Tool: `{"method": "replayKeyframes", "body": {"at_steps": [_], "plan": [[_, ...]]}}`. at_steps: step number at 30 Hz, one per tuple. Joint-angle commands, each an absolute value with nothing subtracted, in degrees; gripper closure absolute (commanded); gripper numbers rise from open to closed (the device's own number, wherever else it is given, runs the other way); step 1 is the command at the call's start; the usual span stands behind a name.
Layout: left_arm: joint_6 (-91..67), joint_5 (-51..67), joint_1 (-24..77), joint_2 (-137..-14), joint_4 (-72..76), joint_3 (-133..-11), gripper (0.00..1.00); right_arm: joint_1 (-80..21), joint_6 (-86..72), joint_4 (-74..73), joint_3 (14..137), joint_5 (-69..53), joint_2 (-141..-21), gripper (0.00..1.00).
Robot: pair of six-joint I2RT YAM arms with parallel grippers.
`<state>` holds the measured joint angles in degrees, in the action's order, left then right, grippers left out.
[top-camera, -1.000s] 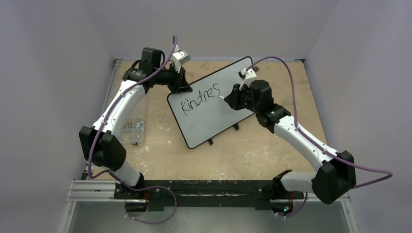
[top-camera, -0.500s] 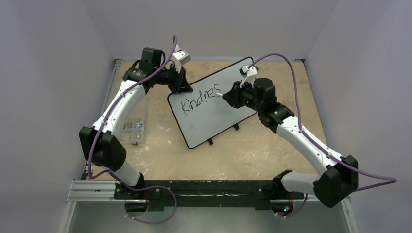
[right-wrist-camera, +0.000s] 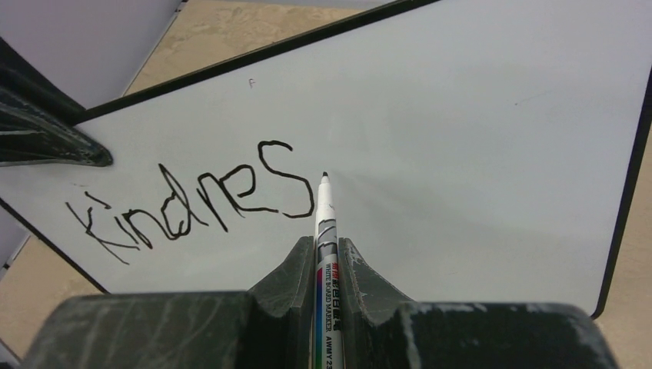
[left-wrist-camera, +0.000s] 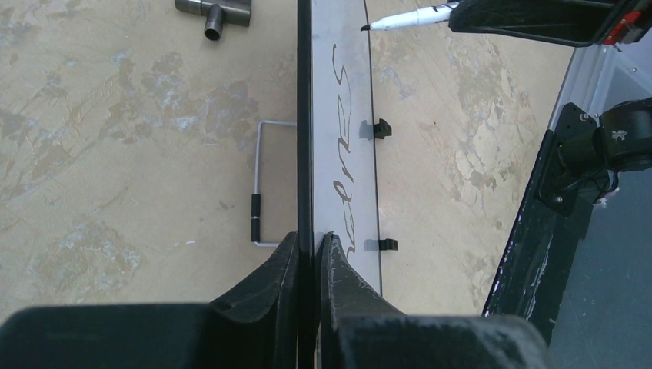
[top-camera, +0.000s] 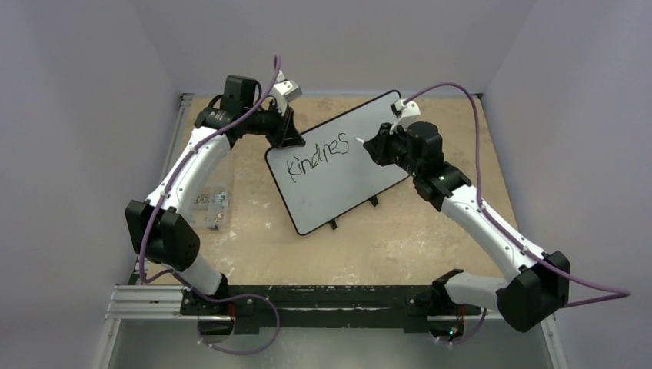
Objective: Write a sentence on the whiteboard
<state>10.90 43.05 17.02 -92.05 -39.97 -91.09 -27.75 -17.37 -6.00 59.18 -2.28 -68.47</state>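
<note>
The whiteboard (top-camera: 338, 181) stands tilted on the table, its black rim pinched at the far left corner by my left gripper (top-camera: 291, 137), which is shut on it. In the left wrist view the board (left-wrist-camera: 347, 92) runs edge-on between the fingers (left-wrist-camera: 307, 250). The sentence (top-camera: 317, 156) reads "Kindnes" in black; it shows in the right wrist view (right-wrist-camera: 192, 207) too. My right gripper (top-camera: 374, 146) is shut on a white marker (right-wrist-camera: 324, 254). Its tip (right-wrist-camera: 324, 177) sits just right of the "s", close to the board. The marker also shows in the left wrist view (left-wrist-camera: 404, 18).
A wire stand (left-wrist-camera: 261, 184) props the board from behind, and small black feet (left-wrist-camera: 382, 128) stick out in front. A metal fitting (top-camera: 211, 204) lies on the table behind the board. Purple cables loop over both arms. Grey walls close in the table.
My right gripper has moved right and slightly farther with the marker, from the end of the "s" to the blank area just past it. The left arm and the board have not moved.
</note>
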Motion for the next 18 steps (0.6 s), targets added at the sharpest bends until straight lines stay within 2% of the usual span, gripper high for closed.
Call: {"method": "replayKeyframes", "body": {"at_steps": [1, 18], "plan": [[16.4, 39.8, 18.2, -93.2, -41.6, -91.4, 1.0, -26.6, -17.7, -5.0, 62.8, -0.2, -69.5, 1.0], [16.4, 40.0, 18.2, -93.1, -41.7, -91.4, 1.0, -24.9, -17.3, -4.0, 66.2, -1.7, -73.5, 1.0]]}}
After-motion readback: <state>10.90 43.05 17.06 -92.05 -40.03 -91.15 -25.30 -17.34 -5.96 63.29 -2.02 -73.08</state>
